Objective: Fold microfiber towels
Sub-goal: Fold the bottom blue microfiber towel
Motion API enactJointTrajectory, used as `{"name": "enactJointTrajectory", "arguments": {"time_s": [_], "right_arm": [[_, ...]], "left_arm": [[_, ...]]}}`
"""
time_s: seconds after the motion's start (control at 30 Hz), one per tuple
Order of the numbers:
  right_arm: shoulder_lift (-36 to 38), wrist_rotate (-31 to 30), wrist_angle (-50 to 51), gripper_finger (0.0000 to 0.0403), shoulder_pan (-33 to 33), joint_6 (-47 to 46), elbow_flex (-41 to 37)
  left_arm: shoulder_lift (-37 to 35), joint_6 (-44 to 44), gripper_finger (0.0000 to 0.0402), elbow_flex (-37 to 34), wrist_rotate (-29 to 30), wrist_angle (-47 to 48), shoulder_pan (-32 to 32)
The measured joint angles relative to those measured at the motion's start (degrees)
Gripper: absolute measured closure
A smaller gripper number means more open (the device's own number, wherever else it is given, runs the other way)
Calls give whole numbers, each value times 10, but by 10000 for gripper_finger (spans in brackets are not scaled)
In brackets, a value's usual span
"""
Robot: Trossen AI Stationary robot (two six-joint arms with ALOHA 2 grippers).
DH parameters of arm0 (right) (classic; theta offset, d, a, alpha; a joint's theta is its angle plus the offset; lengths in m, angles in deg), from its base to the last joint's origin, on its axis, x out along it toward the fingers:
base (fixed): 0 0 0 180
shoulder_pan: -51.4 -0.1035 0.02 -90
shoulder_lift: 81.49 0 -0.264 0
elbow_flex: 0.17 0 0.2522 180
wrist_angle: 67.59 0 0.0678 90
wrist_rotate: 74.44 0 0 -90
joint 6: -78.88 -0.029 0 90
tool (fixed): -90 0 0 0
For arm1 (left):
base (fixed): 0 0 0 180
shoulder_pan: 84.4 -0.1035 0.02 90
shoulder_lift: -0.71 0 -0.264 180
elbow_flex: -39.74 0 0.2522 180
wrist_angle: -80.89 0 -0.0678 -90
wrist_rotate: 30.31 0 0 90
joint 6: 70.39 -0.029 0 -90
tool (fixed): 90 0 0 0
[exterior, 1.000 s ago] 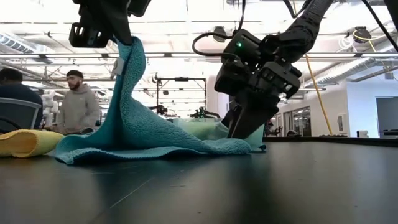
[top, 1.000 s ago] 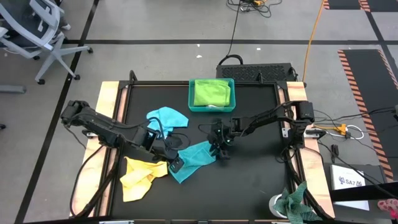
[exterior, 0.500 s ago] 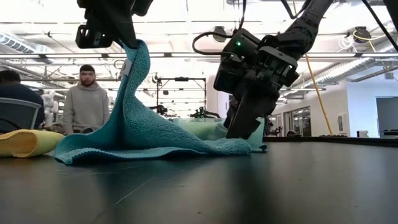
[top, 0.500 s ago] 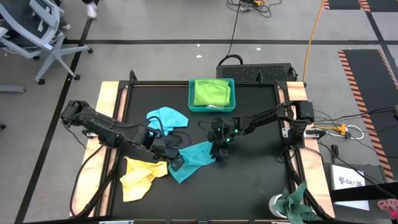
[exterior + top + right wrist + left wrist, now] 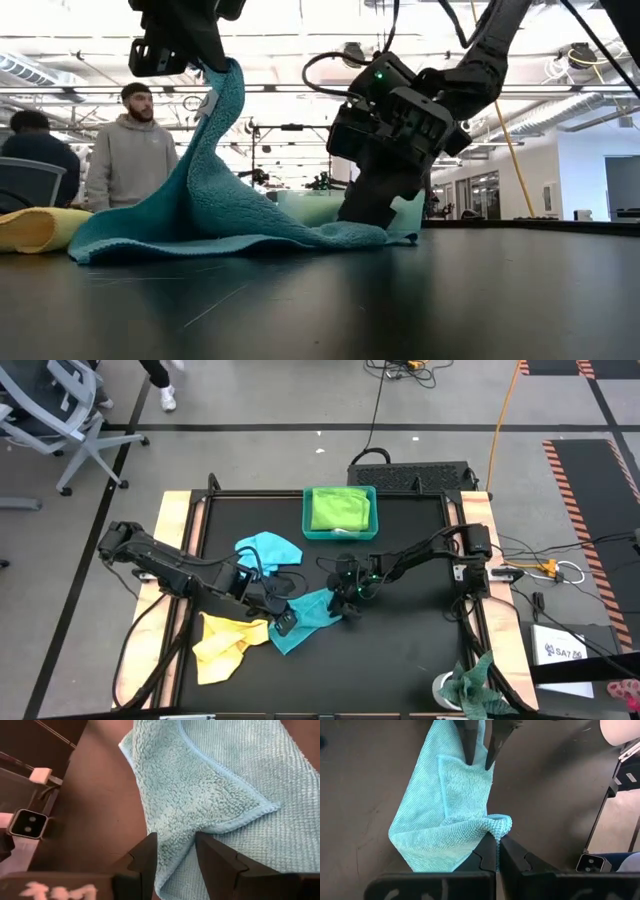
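Table [image 5: 420, 540]: black mat, wooden side rails, four towels in play. Step in hand, as I read it: first fold of the turquoise towel [image 5: 312, 617] at mat centre; the rest not started.

Left arm comes in from the left rail. Left gripper [image 5: 496, 851] has its jaws clenched on one corner of the turquoise towel and holds it well above the mat; in the low view the cloth rises to a peak at that gripper and drapes down to the table.

Right arm reaches in from the right rail. Right gripper [image 5: 175, 851] is down at the towel's opposite end, jaws parted and straddling a folded-over edge, tips at the mat. Nothing clamped there as far as I can tell; looks more like pinning or lining up a pinch.

Next move, my call: right closes on or holds down that edge, left carries the raised corner across to meet it, then lowers and lets go. Risk: the cloth drags if the right end isn't anchored.

Towel itself: turquoise, ribbed weave one face, fluffy pile the other, stitched hem, rumpled, partly doubled.

Others: yellow towel [image 5: 222, 643] crumpled near the front-left, light blue towel [image 5: 270, 547] bunched behind the left gripper, lime green towel [image 5: 338, 508] lying in the teal tray [image 5: 372, 512] at the back.
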Motion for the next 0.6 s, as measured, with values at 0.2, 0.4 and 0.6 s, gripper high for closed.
{"name": "enactJointTrajectory", "arguments": {"time_s": [0.2, 0.4, 0.6], "right_arm": [[11, -13, 8, 275, 22, -9, -2], [12, -46, 41, 275, 13, -4, -1], [12, -48, 26, 275, -8, -25, -1]], "left_arm": [[0, -7, 397, 0, 7, -4, 0], [0, -12, 398, 0, 8, -4, 0], [0, -16, 399, 0, 8, -5, 0]]}}
